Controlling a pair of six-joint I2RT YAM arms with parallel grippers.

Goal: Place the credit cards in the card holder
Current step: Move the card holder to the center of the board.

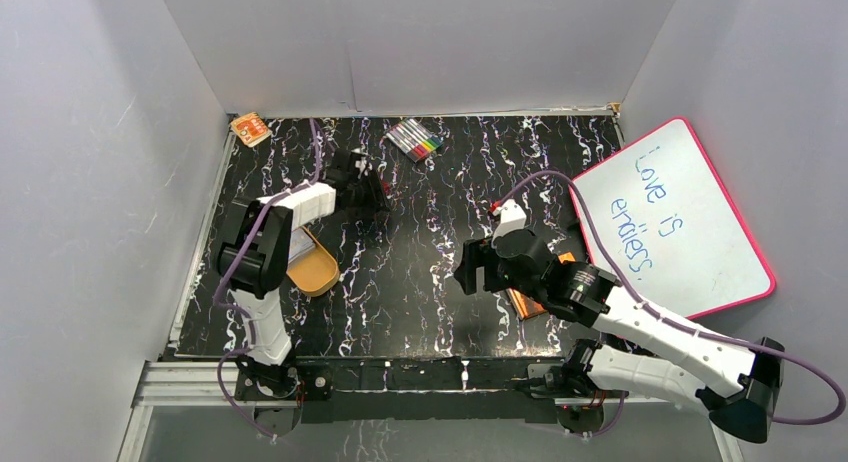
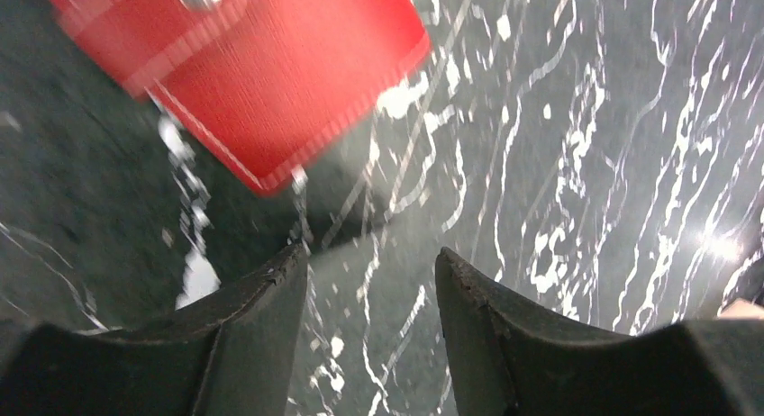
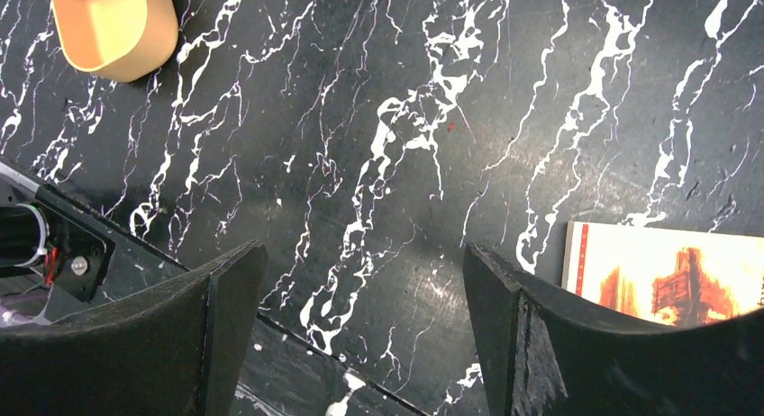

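Card holder (image 2: 270, 74) seen in upper left of left wrist view, blurred, snap tab on red face. Set askew: one corner pointed down toward lower centre of frame. Long axis cannot be told, as upper part is cut off by frame edge. Left claw (image 2: 369, 254) spread, nothing pinched. Holder placed above finger (image 2: 261, 326) at lower left, near it, not between fingers. Right claw (image 3: 362, 249) spread wide over tabletop (image 3: 405, 119), between orange tray (image 3: 117, 29) and book (image 3: 667, 281).

Red card holder (image 2: 270, 74), blurred, prob. closed, tab up
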